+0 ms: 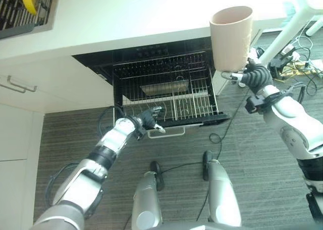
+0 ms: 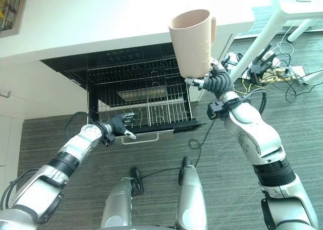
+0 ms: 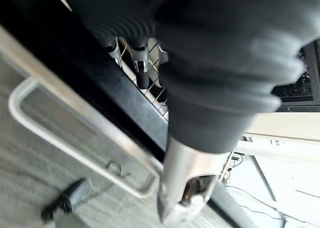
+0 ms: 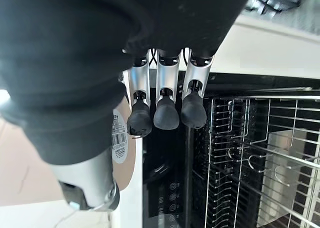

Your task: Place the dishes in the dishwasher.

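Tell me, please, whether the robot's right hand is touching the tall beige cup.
Touching: the right eye view shows the right hand gripping the tall beige cup at its base.

Tall pale-pink ceramic mug (image 2: 192,42) held upright in the right hand (image 2: 214,81), fingers curled round its base, raised above the right edge of the rack. Black dishwasher (image 2: 132,54) open under the white countertop (image 2: 111,18), with its silver wire rack (image 2: 139,96) pulled out toward the near side. Left hand (image 2: 120,123) at the rack's near left corner, fingers open at the front rim, just above a pale bar handle (image 2: 143,137). Grey striped floor (image 2: 212,154) below. White table leg (image 2: 262,38) and tangled cables (image 2: 282,71) at far right.
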Available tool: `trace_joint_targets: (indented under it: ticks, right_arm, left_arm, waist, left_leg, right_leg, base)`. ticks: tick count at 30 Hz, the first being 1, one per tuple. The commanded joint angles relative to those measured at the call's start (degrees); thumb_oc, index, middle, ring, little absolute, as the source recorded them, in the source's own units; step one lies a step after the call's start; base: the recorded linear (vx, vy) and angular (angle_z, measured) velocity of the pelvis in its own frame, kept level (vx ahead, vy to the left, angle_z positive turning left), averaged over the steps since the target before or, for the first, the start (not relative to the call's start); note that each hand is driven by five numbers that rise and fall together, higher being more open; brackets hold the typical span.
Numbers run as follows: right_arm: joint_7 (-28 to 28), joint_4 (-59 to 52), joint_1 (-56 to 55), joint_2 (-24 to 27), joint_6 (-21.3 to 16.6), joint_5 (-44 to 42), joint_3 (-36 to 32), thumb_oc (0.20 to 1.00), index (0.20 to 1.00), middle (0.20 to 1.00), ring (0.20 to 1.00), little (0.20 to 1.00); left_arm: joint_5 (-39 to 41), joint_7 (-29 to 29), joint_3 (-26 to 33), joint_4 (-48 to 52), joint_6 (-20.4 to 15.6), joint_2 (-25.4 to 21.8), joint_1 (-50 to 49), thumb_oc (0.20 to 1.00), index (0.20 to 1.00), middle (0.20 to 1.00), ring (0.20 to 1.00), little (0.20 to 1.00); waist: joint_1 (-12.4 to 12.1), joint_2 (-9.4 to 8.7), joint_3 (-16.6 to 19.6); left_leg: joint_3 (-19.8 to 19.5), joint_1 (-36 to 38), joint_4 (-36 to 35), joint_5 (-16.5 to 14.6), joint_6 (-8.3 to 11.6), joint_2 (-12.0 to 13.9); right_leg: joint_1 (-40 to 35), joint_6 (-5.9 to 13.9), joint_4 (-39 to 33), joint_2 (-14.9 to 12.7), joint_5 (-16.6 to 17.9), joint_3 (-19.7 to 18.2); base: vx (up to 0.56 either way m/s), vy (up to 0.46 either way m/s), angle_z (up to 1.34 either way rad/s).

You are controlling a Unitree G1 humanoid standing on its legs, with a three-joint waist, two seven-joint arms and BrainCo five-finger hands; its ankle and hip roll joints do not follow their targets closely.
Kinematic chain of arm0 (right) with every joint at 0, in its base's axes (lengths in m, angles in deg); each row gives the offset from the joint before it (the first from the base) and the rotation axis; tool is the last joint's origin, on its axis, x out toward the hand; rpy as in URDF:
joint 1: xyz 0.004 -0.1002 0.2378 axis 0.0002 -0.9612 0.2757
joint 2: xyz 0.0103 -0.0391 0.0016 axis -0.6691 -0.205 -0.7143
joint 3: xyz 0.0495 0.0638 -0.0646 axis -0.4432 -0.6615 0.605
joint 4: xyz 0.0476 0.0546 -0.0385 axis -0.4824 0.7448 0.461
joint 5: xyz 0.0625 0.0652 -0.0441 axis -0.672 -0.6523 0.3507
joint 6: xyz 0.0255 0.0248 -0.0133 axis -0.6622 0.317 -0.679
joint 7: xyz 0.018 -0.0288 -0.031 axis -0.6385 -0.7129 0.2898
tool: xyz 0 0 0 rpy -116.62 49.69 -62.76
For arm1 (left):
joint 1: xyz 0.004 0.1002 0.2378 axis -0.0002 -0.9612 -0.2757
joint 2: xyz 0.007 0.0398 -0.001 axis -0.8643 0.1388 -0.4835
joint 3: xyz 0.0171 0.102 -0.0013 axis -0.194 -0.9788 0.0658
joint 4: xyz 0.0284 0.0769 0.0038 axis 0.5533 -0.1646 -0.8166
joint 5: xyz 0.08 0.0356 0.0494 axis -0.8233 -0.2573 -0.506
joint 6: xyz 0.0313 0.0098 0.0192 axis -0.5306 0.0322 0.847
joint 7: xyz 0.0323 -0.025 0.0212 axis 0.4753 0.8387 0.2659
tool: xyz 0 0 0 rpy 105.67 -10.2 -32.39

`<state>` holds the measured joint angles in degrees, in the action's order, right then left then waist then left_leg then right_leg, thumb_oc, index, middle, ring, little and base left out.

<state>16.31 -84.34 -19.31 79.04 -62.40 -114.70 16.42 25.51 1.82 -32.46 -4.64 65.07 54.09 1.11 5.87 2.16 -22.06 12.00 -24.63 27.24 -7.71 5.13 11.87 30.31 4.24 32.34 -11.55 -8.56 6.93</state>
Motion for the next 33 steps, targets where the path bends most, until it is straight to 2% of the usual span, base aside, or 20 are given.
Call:
trace_joint_targets:
  ticks: [1,2,3,4,6,7,9,11,13,16,19,24,33]
  right_arm:
    - [-0.95,-6.03,6.12,2.38,-1.26,-1.77,-5.75,0.200,0.200,0.200,0.200,0.200]
    - [-1.04,-6.12,5.46,2.92,-1.05,-1.95,-6.01,0.200,0.200,0.200,0.200,0.200]
    - [-1.07,-6.17,4.65,3.58,-1.21,-2.18,-6.34,0.200,0.200,0.200,0.200,0.200]
    - [-0.72,-6.37,2.61,4.98,-1.90,-2.40,-6.88,0.200,0.200,0.200,0.200,0.200]
    - [-0.59,-6.92,0.12,6.03,-2.91,-2.09,-7.58,0.200,0.200,0.200,0.200,0.200]
    - [-0.88,-7.80,-3.35,6.56,-4.70,-1.19,-8.41,0.200,0.200,0.200,0.200,0.200]
    - [-1.16,-8.87,-6.76,7.23,-6.31,-0.76,-9.16,0.200,0.200,0.200,0.200,0.200]
    - [-1.34,-9.66,-9.96,7.39,-7.73,0.19,-9.84,0.200,0.200,0.200,0.200,0.200]
    - [-1.78,-9.86,-11.63,6.90,-8.38,0.98,-10.26,0.200,0.200,0.200,0.200,0.200]
    - [-2.87,-9.70,-12.98,4.74,-8.00,2.94,-10.45,0.200,0.200,0.200,0.200,0.200]
    - [-3.38,-9.65,-13.30,2.89,-6.13,3.93,-10.72,0.200,0.200,0.200,0.200,0.200]
    - [-3.85,-7.43,-11.51,-0.70,-2.93,5.73,-9.78,0.200,0.200,0.200,0.200,0.200]
    - [-2.70,-2.43,-8.63,-3.35,-0.45,5.19,-6.98,0.200,0.200,0.200,0.200,0.200]
  left_arm:
    - [8.54,0.29,-5.31,3.78,13.81,2.90,-23.52,1.000,1.000,1.000,1.000,1.000]
    - [8.99,0.12,-4.66,7.71,13.64,1.66,-23.65,1.000,1.000,1.000,1.000,1.000]
    - [9.87,-0.18,-3.75,12.01,15.22,0.47,-23.85,1.000,1.000,1.000,1.000,1.000]
    - [12.25,-0.42,-1.64,21.28,14.74,-2.13,-24.73,1.000,1.000,1.000,1.000,1.000]
    - [14.86,-0.69,0.90,29.97,14.97,-4.27,-25.66,1.000,1.000,1.000,1.000,1.000]
    - [16.82,-0.86,3.25,37.69,12.14,-6.61,-26.55,1.000,1.000,1.000,1.000,1.000]
    - [18.29,-0.42,6.03,43.10,8.31,-8.87,-26.90,1.000,1.000,1.000,1.000,1.000]
    - [23.46,-0.70,9.81,47.79,3.69,-11.64,-25.99,1.000,1.000,1.000,1.000,1.000]
    - [27.01,-0.35,12.27,49.86,1.25,-12.70,-25.05,1.000,1.000,1.000,1.000,1.000]
    - [34.80,-0.44,17.01,52.13,-4.88,-12.49,-22.11,1.000,1.000,1.000,1.000,1.000]
    - [38.99,-0.53,20.18,52.81,-7.01,-11.21,-19.98,1.000,1.000,1.000,1.000,1.000]
    - [44.89,-0.68,24.30,52.70,-8.31,-8.26,-16.52,1.000,1.000,1.000,1.000,1.000]
    - [48.27,-1.11,25.85,52.42,-10.91,-7.20,-13.78,1.000,1.000,1.000,1.000,1.000]
  waist:
    - [-0.48,-2.68,-7.12]
    - [-0.52,-2.46,-7.18]
    - [-0.58,-2.26,-7.26]
    - [-0.68,-1.85,-7.47]
    - [-0.83,-1.41,-7.67]
    - [-0.84,-1.09,-7.73]
    - [-0.82,-0.89,-7.73]
    - [-0.76,-0.89,-7.73]
    - [-0.78,-1.01,-7.54]
    - [-0.87,-1.41,-7.01]
    - [-1.08,-1.82,-6.52]
    - [-2.05,-2.64,-5.46]
    - [-3.50,-3.14,-4.70]
  left_leg:
    - [-1.98,-0.13,0.70,1.80,0.12,3.09]
    - [-2.03,-0.14,0.71,1.85,0.08,3.06]
    - [-2.05,-0.09,0.65,1.94,0.03,3.04]
    - [-1.94,0.20,0.39,2.19,-0.02,3.05]
    - [-1.73,0.69,-0.03,2.35,-0.18,2.99]
    - [-1.63,0.95,-0.25,2.51,-0.22,2.98]
    - [-1.42,1.24,-0.48,2.73,-0.26,3.06]
    - [-1.10,1.64,-0.65,3.01,-0.22,3.24]
    - [-1.00,1.77,-0.67,3.05,-0.19,3.35]
    - [-0.91,1.87,-0.33,2.89,0.01,3.58]
    - [-1.05,1.80,0.02,2.66,0.13,3.69]
    - [-1.26,2.14,-0.12,2.50,0.31,3.76]
    - [-1.93,1.99,0.14,2.39,0.30,3.58]
  right_leg:
    - [-1.44,1.93,-2.36,-1.66,3.10,-2.00]
    - [-1.49,1.93,-2.38,-1.73,3.12,-2.03]
    - [-1.60,1.92,-2.43,-1.80,3.16,-2.00]
    - [-2.07,1.93,-2.74,-1.92,3.25,-1.90]
    - [-2.65,1.94,-3.07,-2.04,3.26,-1.73]
    - [-3.05,1.98,-3.29,-2.15,3.40,-1.68]
    - [-3.38,1.99,-3.43,-2.29,3.52,-1.64]
    - [-3.86,1.96,-3.56,-2.45,3.58,-1.63]
    - [-4.05,1.91,-3.54,-2.54,3.46,-1.51]
    - [-4.29,1.75,-3.18,-2.67,3.04,-1.40]
    - [-4.21,1.54,-2.68,-2.66,2.64,-1.37]
    - [-4.34,1.31,-2.37,-2.76,2.33,-0.88]
    - [-4.18,1.23,-1.81,-3.28,2.34,-0.48]
  base:
    - [0.02,0.100,0.01]
    - [0.01,0.065,-0.03]
    - [0.00,0.062,-0.01]
    - [0.00,0.062,-0.01]
    - [0.00,0.057,0.03]
    - [0.01,0.048,0.03]
    - [0.00,0.034,0.09]
    - [0.00,0.005,0.03]
    - [0.00,-0.006,0.02]
    - [0.02,-0.020,0.06]
    - [0.03,-0.037,0.04]
    - [0.03,-0.045,0.00]
    - [0.01,-0.016,0.01]
